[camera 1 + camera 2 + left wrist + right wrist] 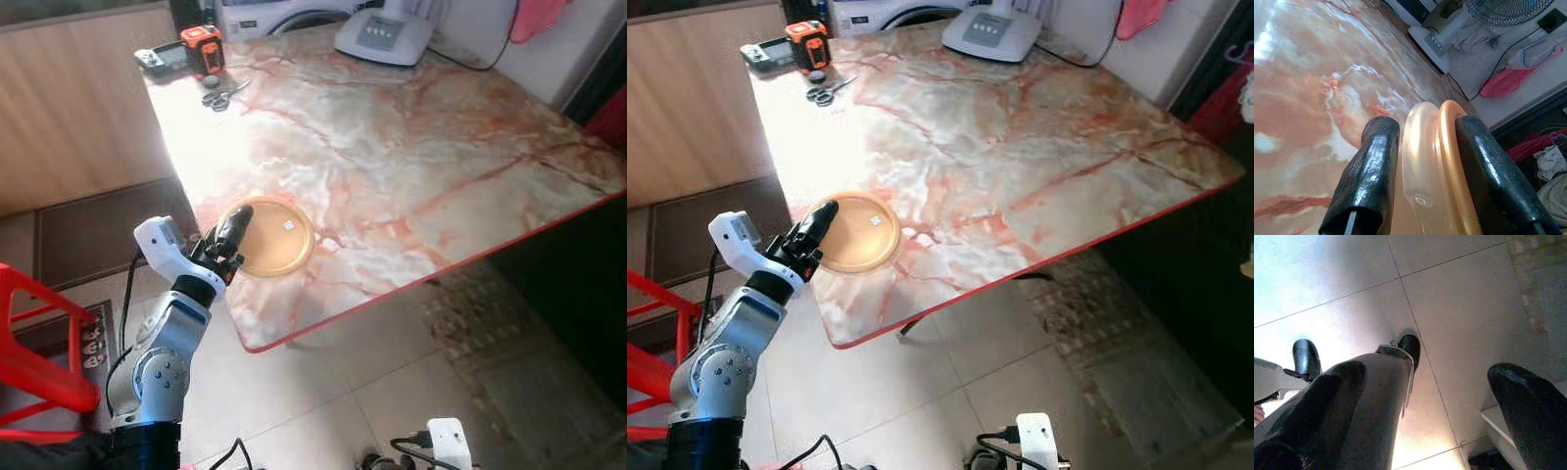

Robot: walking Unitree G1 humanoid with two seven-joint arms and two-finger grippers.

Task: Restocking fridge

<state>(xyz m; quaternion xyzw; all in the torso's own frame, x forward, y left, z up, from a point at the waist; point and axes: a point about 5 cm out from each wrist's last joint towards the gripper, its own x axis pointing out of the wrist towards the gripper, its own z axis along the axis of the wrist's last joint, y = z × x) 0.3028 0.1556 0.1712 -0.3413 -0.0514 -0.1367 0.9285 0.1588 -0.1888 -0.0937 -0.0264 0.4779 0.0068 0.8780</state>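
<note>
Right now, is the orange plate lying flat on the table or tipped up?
Neither. The orange plate is held above the marble table near its edge; the left tool is closed on its rim.

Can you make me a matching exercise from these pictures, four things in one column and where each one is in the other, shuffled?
Things:
1. orange plate
2. scissors
3. left end effector
4. right end effector

Places or states:
a. far corner of the marble table, by a tape measure
b. open, over the tiled floor
c. above the near edge of the table
d. shut on the plate's rim

Pairs: 1-c, 2-a, 3-d, 4-b
</note>
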